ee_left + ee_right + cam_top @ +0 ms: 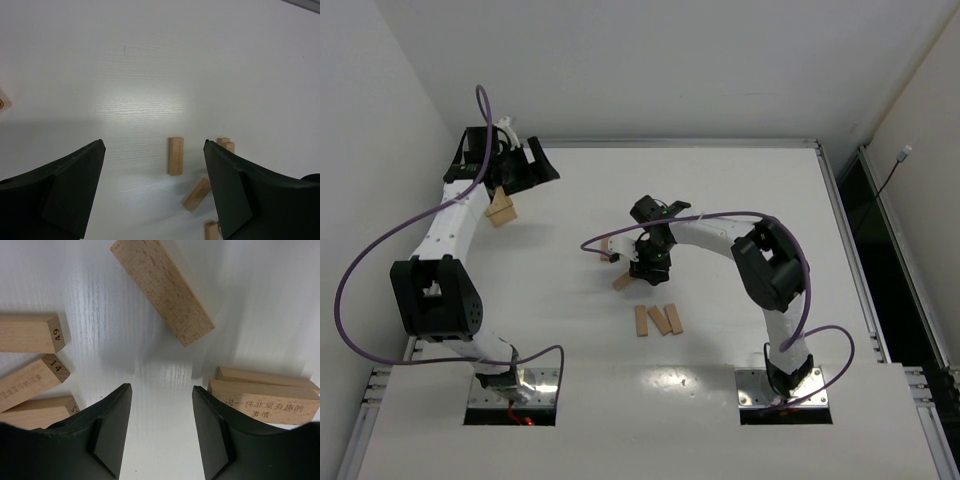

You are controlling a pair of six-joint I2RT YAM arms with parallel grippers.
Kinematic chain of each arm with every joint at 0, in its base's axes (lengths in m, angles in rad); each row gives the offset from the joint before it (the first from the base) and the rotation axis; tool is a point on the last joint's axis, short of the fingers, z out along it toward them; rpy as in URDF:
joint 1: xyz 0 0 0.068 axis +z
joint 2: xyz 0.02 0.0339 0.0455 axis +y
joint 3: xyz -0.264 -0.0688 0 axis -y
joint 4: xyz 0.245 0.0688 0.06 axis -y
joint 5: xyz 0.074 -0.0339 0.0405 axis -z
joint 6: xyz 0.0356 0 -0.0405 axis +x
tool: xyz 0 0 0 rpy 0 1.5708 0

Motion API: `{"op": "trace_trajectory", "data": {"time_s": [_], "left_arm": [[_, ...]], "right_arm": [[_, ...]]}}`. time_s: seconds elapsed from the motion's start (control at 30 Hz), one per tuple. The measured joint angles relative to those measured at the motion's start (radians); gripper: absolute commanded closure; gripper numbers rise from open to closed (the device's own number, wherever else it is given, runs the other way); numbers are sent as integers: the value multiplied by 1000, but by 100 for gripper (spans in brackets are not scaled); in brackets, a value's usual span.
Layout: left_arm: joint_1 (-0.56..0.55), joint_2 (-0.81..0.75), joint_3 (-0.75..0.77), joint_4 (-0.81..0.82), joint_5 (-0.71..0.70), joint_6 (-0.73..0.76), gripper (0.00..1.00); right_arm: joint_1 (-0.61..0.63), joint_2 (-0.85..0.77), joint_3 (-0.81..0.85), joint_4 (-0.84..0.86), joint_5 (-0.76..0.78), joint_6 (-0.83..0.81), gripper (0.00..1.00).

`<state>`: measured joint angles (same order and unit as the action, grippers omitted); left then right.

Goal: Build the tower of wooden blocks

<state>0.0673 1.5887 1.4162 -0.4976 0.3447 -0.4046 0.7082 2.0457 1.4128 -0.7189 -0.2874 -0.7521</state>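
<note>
the small light-tan wooden planks (658, 320) lie flat and scattered on the white table (740, 190): a row of three nearest my bases, the rest under my right tool (161, 407), which hangs low over them, moderately parted with nothing in it. my left tool (154, 150) is spread wide and empty, off by the far left corner. i judge each plank light, stiff and hard, with smooth dry faces that should grip well enough. i would pinch one across its narrow width at mid-length so it cannot swing. the slanted plank (162, 290) just ahead of my fingers has free sides. a pair of planks (265, 397) printed with characters lies to my right, but i cannot tell whether one rests on the other, and i make out no upright tower. the numbered planks to my left are cut off by the frame. from above, my wrist covers much of this cluster. the tan piece (501, 210) beside my left arm is too small to identify.
</note>
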Motion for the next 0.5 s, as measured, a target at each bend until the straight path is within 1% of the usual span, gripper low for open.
{"op": "trace_trajectory", "data": {"time_s": [0.03,0.5], "left_arm": [[0,0,0,1,1,0,24],[0,0,0,14,7,0,24]], "right_arm": [[0,0,0,0,0,0,51],[0,0,7,0,0,0,47]]}}
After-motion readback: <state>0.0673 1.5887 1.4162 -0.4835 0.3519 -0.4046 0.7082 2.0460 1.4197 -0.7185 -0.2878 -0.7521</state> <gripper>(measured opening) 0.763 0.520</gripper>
